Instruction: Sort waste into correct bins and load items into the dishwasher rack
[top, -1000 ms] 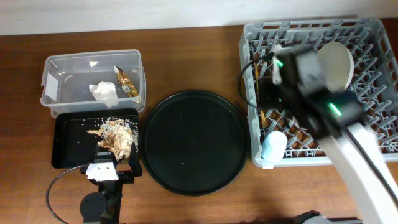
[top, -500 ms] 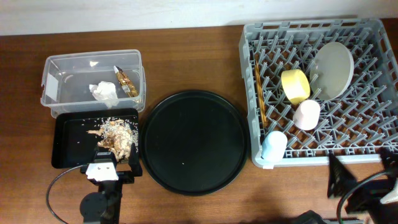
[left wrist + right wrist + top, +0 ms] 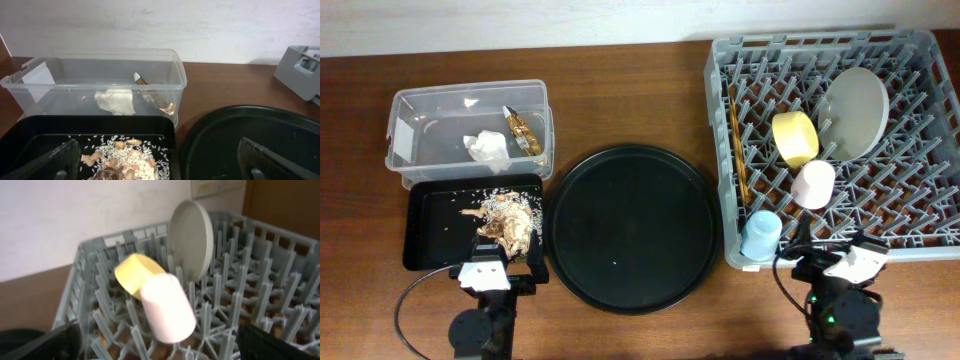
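The grey dishwasher rack [image 3: 920, 60] holds the light grey plate [image 3: 855, 100], yellow bowl [image 3: 795, 138], pink cup [image 3: 813, 185], light-blue cup [image 3: 761, 235] and chopsticks [image 3: 738, 150]. The clear tub [image 3: 420, 110] holds the white napkin [image 3: 488, 150] and gold-brown wrapper [image 3: 523, 130]. The black rectangular tray [image 3: 425, 240] holds food scraps with rice [image 3: 505, 225]. My left gripper [image 3: 503, 262] is open and empty at that tray's front edge. My right gripper [image 3: 825, 258] is open and empty at the rack's front edge. The right wrist view shows the pink cup [image 3: 167, 307], bowl [image 3: 132, 272] and plate [image 3: 192, 240].
A large round black serving tray [image 3: 630, 228] lies between the bins and the rack. In the left wrist view it [image 3: 240, 130] sits right of the black tray [image 3: 60, 125], with the tub [image 3: 100, 60] behind. A white wall runs along the table's back.
My right arm has pulled back from over the rack to the rack's front edge. The left arm and all objects have stayed put.
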